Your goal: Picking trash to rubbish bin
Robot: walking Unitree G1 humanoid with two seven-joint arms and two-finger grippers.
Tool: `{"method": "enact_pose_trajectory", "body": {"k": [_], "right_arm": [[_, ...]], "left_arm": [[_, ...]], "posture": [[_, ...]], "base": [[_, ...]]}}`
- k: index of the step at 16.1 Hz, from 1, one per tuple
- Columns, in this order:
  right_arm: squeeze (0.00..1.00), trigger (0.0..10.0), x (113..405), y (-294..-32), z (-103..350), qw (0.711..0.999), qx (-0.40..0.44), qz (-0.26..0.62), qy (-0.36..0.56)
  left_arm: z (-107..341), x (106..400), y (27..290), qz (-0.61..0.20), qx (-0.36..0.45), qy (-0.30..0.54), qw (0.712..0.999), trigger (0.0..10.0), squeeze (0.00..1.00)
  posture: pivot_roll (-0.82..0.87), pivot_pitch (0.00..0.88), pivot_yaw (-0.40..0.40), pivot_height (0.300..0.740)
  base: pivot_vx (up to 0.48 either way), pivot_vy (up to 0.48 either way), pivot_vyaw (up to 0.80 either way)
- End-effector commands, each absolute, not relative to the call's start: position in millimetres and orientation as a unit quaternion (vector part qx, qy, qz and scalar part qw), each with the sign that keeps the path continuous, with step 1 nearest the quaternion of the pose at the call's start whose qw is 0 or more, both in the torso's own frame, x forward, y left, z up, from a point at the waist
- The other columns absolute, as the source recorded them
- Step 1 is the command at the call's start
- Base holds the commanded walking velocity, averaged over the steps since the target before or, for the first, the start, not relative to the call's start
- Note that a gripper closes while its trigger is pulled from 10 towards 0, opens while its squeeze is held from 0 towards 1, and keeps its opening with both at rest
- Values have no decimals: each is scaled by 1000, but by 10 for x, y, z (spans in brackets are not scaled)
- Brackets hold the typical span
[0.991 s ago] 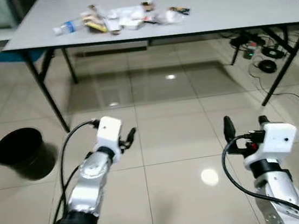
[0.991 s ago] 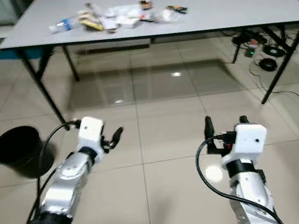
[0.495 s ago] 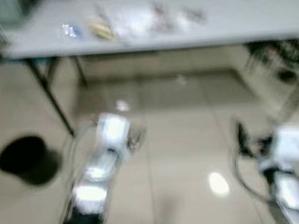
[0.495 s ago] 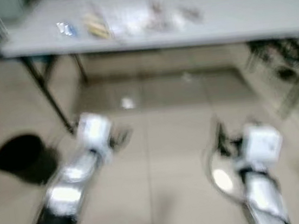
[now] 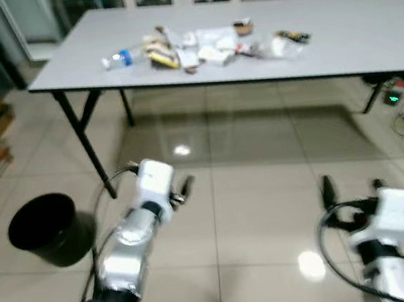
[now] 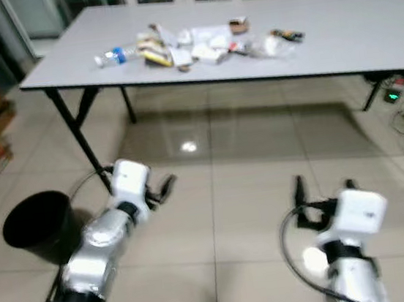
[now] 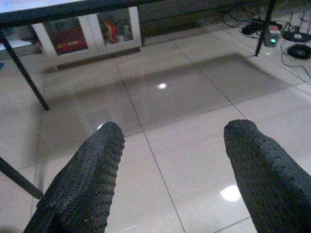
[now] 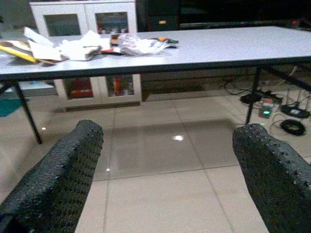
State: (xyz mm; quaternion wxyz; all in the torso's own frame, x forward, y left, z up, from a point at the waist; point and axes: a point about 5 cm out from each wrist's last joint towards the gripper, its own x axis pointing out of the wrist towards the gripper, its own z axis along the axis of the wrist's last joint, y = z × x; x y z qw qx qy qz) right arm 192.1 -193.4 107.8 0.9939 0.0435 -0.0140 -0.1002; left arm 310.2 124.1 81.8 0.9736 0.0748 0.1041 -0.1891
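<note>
Trash pile [image 5: 200, 44] heaped mid-surface [image 5: 365, 35] at 12 o'clock, well apart. Black rubbish bin [image 5: 43, 228] on floor at 9 o'clock. Left gripper [image 7: 170, 160] and right gripper [image 8: 167, 165] spread wide, empty, held low, probably readied for approach.

Glossy tile floor [image 5: 265, 187]; matt table [image 5: 364, 28] top.
</note>
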Motion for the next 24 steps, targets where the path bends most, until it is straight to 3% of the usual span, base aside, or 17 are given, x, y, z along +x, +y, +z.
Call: {"method": "enact_pose_trajectory", "body": {"k": [1,5,10,13,16,24], "right_arm": [[0,10000,1875,-1932,1106,993,53,-107,-16],[0,10000,1827,-1765,1072,992,66,-105,-10],[0,10000,1958,-1562,1067,996,80,-50,-3],[0,10000,2054,-1733,1030,995,77,-61,-2],[0,10000,2017,-1819,1107,994,71,-78,-16],[0,10000,1975,-1718,1038,992,81,-100,-14]], "left_arm": [[825,3092,1373,-175,97,110,974,10000,0],[828,3130,1508,-168,142,134,966,10000,0],[749,2967,1630,-121,137,155,971,10000,0],[704,2875,1712,-80,147,186,968,10000,0],[724,2916,1615,-113,141,195,964,10000,0],[724,3009,1557,-145,167,209,953,10000,0]], "posture": [[148,115,9,740],[139,131,41,740],[234,132,-28,740],[258,136,-42,740],[204,119,-6,740],[200,109,37,740]], "base": [[0,0,0],[0,0,0],[0,0,0],[0,0,0],[0,0,0],[0,0,0]]}}
